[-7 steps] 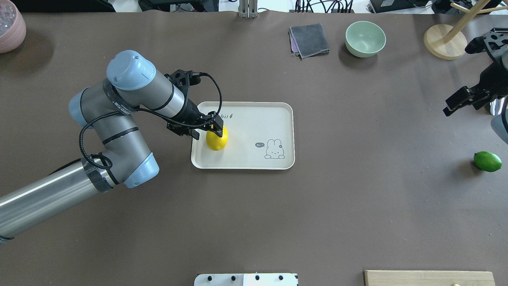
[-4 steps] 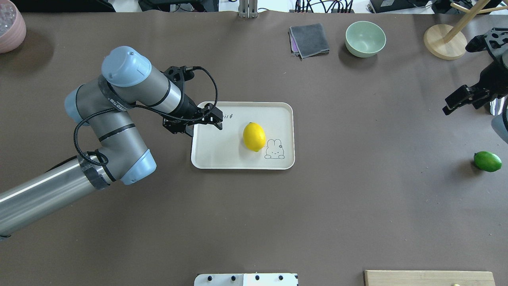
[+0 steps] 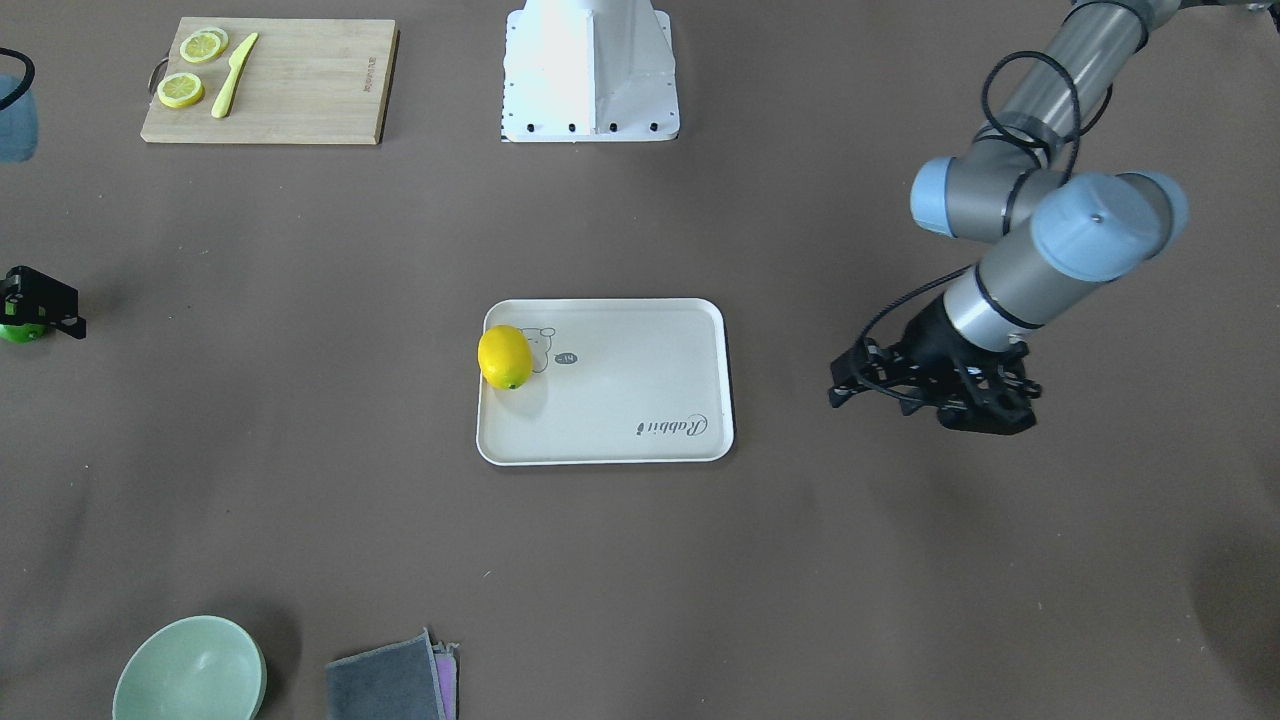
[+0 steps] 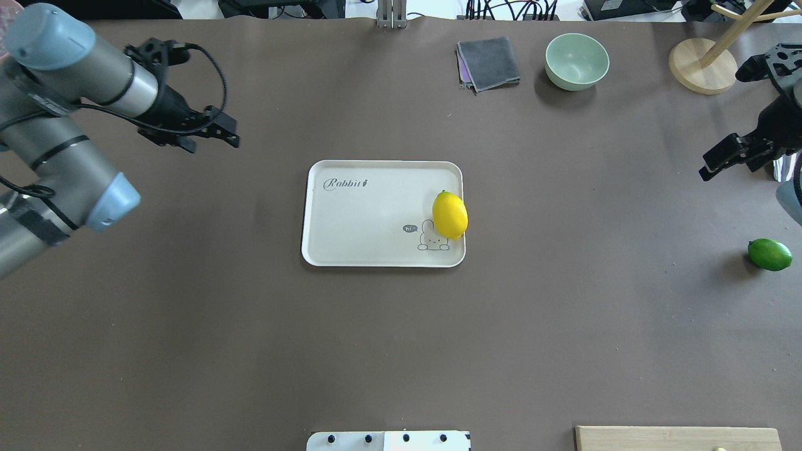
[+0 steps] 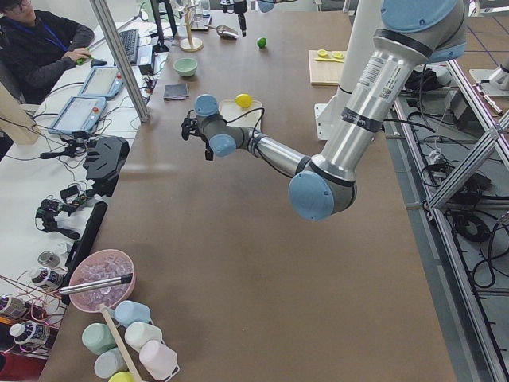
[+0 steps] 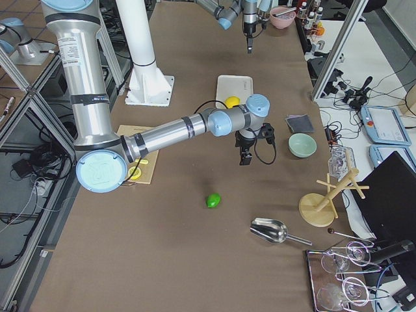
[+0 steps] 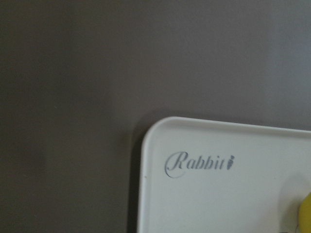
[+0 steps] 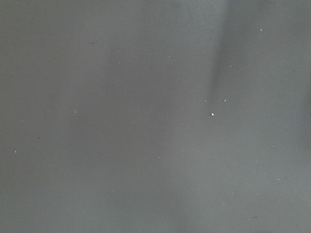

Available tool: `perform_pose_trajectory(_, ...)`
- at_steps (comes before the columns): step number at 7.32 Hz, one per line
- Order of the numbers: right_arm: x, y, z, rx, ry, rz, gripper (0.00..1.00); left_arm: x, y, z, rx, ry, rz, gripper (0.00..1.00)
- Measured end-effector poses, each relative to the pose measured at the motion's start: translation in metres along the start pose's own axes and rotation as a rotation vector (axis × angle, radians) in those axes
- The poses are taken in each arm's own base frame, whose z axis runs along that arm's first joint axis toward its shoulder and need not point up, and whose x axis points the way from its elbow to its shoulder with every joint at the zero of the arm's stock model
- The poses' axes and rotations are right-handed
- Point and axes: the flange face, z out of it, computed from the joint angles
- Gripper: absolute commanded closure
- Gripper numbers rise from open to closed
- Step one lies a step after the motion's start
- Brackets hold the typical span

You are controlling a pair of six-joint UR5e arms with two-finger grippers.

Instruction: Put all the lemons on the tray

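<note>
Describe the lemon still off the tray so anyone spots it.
Find the wooden cutting board on the robot's right. Beyond it, alone on the table, lies the green lemon. The yellow lemon sits on the tray; the board holds only slices and a knife.

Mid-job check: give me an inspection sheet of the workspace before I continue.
Surface: brown table, lightly creased; no spills seen.
Job's things: yellow lemon on the tray, against its rim; green lemon on the table, off the tray.
Clutter: green bowl, grey cloth, wooden stand, cutting board with lemon slices and knife.
Pincers: left pincer open, empty, away from the tray; right pincer raised, apart from the green lemon, state unclear.
Cables: black cable looped at the left wrist, touching nothing.
Surroundings: operator seated at a side desk.
</note>
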Motion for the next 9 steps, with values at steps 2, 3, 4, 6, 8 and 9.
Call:
perform_pose_trajectory(2, 0.003, 0.002, -0.003, 0.006, 0.006, 0.002, 0.00, -0.108, -0.006, -0.037, 0.020, -0.087, 0.138, 0.02)
perform_pose_trajectory(3, 0.008, 0.003, -0.006, 0.013, 0.011, 0.009, 0.00, -0.152, -0.009, -0.059, 0.010, -0.137, 0.209, 0.02)
perform_pose_trajectory(4, 0.016, 0.006, -0.011, 0.021, 0.018, 0.023, 0.00, -0.191, -0.015, -0.086, -0.024, -0.176, 0.265, 0.02)
perform_pose_trajectory(6, 0.035, 0.028, -0.010, 0.015, 0.027, 0.046, 0.00, -0.254, -0.019, -0.135, -0.109, -0.200, 0.334, 0.02)
perform_pose_trajectory(8, 0.031, 0.041, 0.004, 0.015, 0.038, -0.003, 0.00, -0.277, -0.012, -0.146, -0.149, -0.199, 0.356, 0.02)
perform_pose_trajectory(9, 0.022, 0.042, 0.019, 0.025, 0.054, -0.060, 0.00, -0.281, -0.010, -0.146, -0.156, -0.199, 0.357, 0.02)
